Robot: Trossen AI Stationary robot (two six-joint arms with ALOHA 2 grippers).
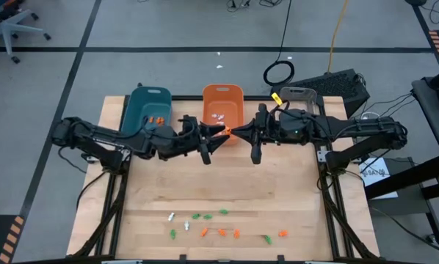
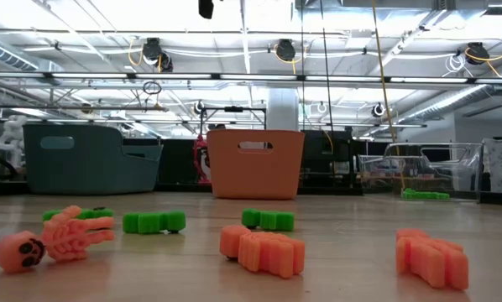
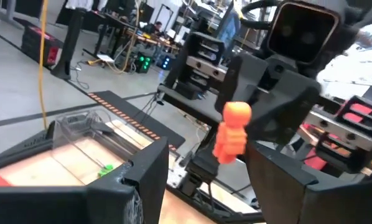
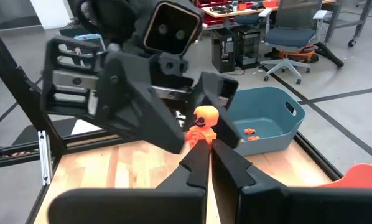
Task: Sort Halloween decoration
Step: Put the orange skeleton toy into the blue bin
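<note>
A small orange skeleton figure of moulded plastic (image 4: 203, 126) hangs in the air between the two arms, over the back-middle of the table, just in front of the orange plastic bin (image 1: 222, 103). The right end effector (image 4: 206, 151) is closed on its lower body, so the round skull and ribs stand up clear of the fingertips. The left end effector (image 3: 206, 163) faces it with its fingers spread wide to either side of the figure, not touching it as far as I can see. It looks like a hand-over in mid-air.

Judging by its look, the trinket is very light, stiff and somewhat slick, with thin limbs that give little to bite on. The torso or skull seems the safest place to pinch, since both are free of the right fingers. A pinch on an arm or leg could let it twist or flick away.

The other decorations (image 1: 222, 232), orange, green and white, lie scattered in a loose band along the front edge of the table (image 1: 278, 198). A few orange pieces already sit in the teal plastic bin (image 1: 140, 110) at the back left, pale ones lie in the orange bin, and a clear plastic bin (image 1: 299, 94) stands at the back right.
</note>
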